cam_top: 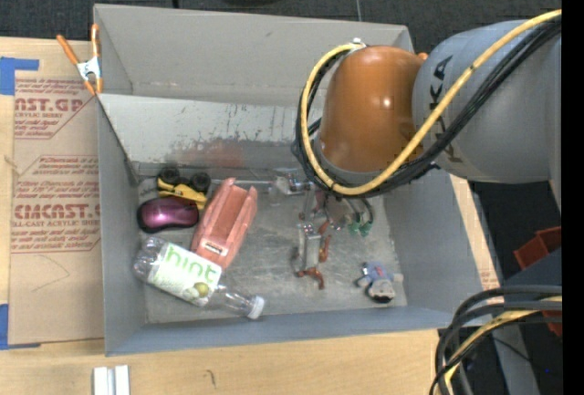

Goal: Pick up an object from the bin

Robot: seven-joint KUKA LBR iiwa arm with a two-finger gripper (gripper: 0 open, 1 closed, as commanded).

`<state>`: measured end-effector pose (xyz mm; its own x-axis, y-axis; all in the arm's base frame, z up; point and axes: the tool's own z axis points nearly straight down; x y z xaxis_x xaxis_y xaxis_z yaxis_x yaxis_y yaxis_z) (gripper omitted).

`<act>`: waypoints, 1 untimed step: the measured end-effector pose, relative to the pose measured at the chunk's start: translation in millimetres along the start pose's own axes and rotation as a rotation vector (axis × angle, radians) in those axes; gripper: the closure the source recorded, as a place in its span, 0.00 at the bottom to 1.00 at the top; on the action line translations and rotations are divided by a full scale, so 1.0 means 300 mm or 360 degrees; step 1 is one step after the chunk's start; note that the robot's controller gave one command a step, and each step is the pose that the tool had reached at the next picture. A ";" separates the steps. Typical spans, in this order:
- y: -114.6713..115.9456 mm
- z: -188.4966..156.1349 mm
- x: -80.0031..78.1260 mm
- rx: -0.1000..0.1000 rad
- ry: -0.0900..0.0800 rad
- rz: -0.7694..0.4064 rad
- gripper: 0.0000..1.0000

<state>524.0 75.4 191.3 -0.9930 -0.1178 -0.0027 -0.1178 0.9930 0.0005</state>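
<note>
Gripper [312, 261] sits low over bare floor of bin [274, 291]; claw width: cannot tell. Pink dispenser [226, 222] lies left, small toy [377, 284] right. Risk: closing here catches nothing, since neither lies beneath.

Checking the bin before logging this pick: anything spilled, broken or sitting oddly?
Nothing looks spilled or broken. The clear hint bottle lies on its side at the near-left corner of the bin, and the pink plastic holder sits slanted beside it. That is ordinary for loose items.
</note>
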 end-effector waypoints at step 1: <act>0.176 0.136 -0.051 -0.0001 -0.0003 0.0013 0.00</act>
<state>533.2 129.6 150.7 -0.9939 -0.1099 -0.0045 -0.1099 0.9939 0.0014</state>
